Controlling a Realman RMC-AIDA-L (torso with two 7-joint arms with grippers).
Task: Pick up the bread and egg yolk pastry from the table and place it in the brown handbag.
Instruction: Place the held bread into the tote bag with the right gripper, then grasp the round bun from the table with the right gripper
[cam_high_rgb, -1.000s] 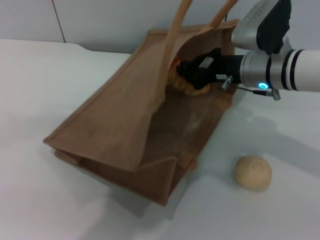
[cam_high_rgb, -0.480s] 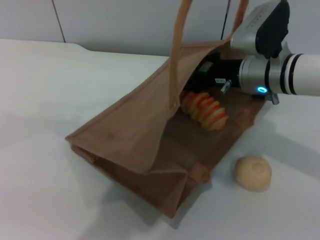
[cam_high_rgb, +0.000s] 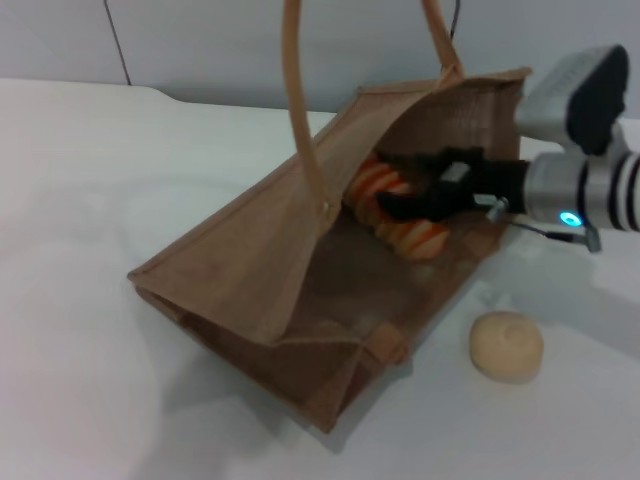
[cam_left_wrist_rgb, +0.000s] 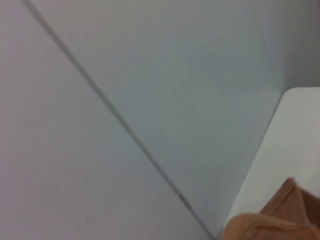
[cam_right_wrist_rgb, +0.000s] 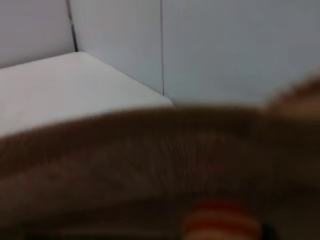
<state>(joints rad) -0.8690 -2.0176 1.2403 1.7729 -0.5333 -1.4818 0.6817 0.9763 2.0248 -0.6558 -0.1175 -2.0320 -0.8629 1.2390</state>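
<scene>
While the pastry (cam_high_rgb: 506, 345) sits on the table (cam_high_rgb: 90, 190) nearer than the fingers, the right gripper (cam_high_rgb: 400, 192) reaches level into the bag (cam_high_rgb: 250, 260), fingers spread, bread (cam_high_rgb: 400, 215) lying just beneath them. Left gripper unseen.

the head view looks forward and down across the broad white table (cam_high_rgb: 90, 200) at the brown woven jute handbag (cam_high_rgb: 250, 260); the left wrist view faces a grey wall, catching the bag's edge (cam_left_wrist_rgb: 280, 220); the right wrist view sits close inside the bag's mouth (cam_right_wrist_rgb: 150, 150)
</scene>
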